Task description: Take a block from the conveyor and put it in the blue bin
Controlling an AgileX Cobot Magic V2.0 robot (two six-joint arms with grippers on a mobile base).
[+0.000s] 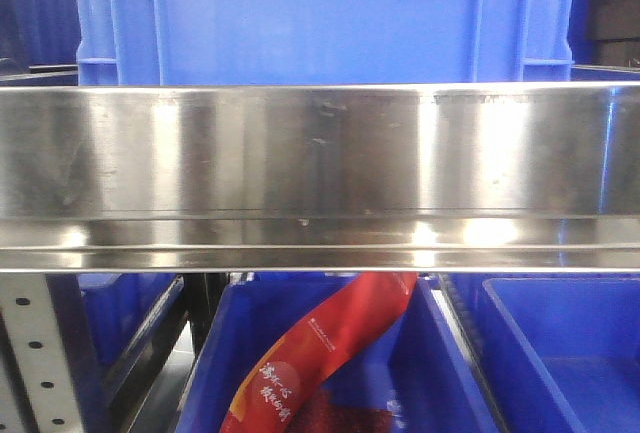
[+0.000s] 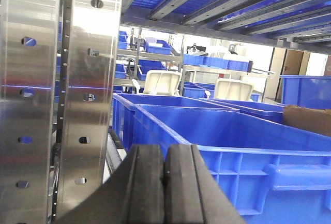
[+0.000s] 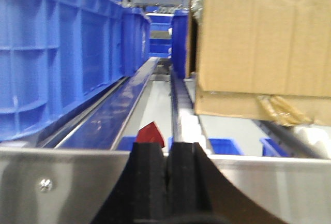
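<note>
The block and the conveyor are out of view. In the left wrist view my left gripper (image 2: 164,180) is shut, its black pads pressed together with nothing between them. It sits just in front of a large blue bin (image 2: 258,153) whose inside looks bare. In the right wrist view my right gripper (image 3: 168,175) is shut too, holding nothing, and sits close before a steel rail (image 3: 67,182). Neither gripper shows in the front view.
A wide steel beam (image 1: 320,168) spans the front view, with a blue crate (image 1: 300,13) above. Below it a blue bin (image 1: 455,373) holds a red packet (image 1: 325,348). A perforated steel upright (image 2: 57,94) stands left of my left gripper. A cardboard box (image 3: 264,38) and blue crates (image 3: 57,53) flank my right gripper.
</note>
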